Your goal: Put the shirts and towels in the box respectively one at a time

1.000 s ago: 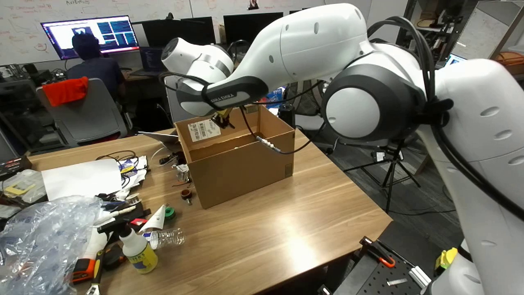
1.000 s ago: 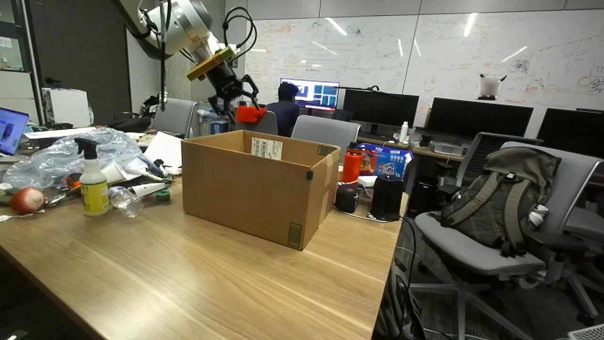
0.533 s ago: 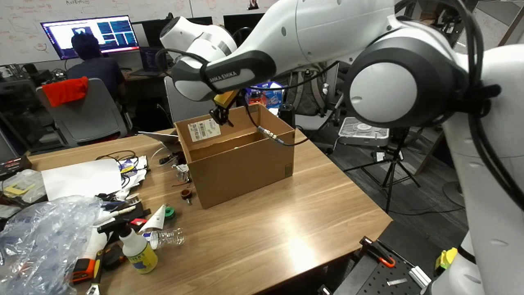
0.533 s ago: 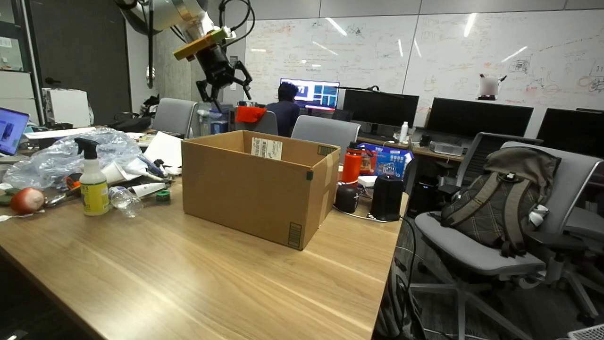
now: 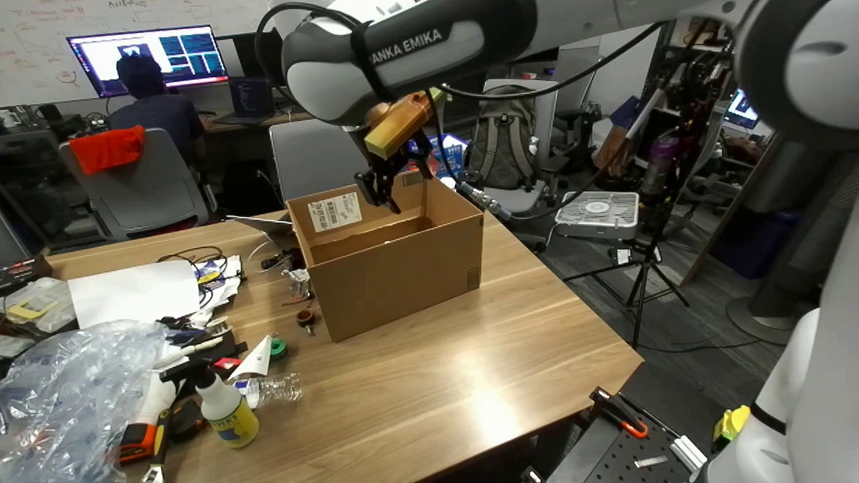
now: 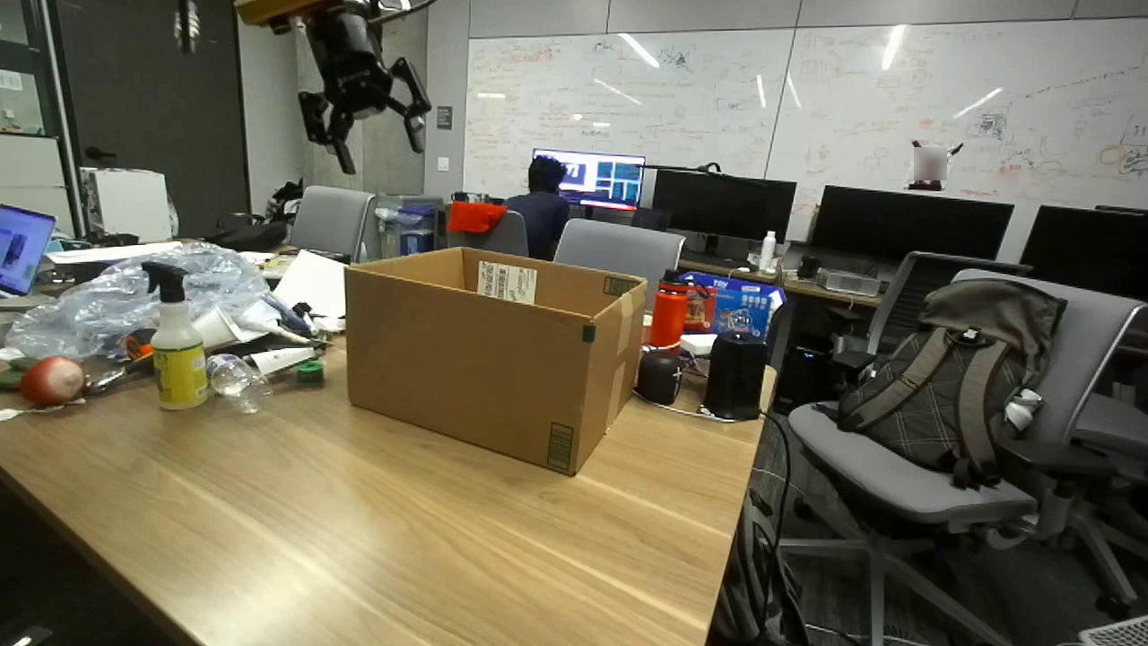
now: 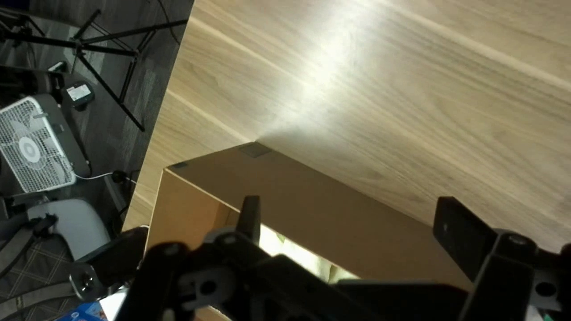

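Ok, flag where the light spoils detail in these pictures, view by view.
In an exterior view, glare whitens a patch of the tabletop; in an exterior view, bright streaks show on the whiteboard; in the wrist view, glare washes out part of the tabletop, a patch inside the box is nearly white, and the gripper shows mostly dark.

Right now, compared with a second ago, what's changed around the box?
The hand has risen, shifting left in an exterior view, and is still open; it visibly took or released nothing. The box, spray bottle and backpack stayed put.
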{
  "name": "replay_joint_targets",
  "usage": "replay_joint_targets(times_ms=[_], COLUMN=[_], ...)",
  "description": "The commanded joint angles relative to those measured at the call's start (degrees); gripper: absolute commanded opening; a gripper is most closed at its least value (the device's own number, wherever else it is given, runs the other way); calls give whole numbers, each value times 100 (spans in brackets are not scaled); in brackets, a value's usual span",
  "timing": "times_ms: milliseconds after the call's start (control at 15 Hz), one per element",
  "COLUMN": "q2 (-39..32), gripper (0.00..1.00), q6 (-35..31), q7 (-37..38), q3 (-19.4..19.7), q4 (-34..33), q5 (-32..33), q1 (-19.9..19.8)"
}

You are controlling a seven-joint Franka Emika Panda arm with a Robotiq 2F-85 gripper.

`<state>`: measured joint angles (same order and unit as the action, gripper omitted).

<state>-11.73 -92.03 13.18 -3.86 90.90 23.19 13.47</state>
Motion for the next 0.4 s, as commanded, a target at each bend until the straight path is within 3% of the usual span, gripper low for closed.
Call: replay_joint_targets(times_ms=[0,333], q2=[1290,2372], gripper=[100,100], q6=[-99,-281], q7=[506,1058], q3=[-243,-601], q4=[1410,2650], q5=[-205,-410], q1=[-27,-75])
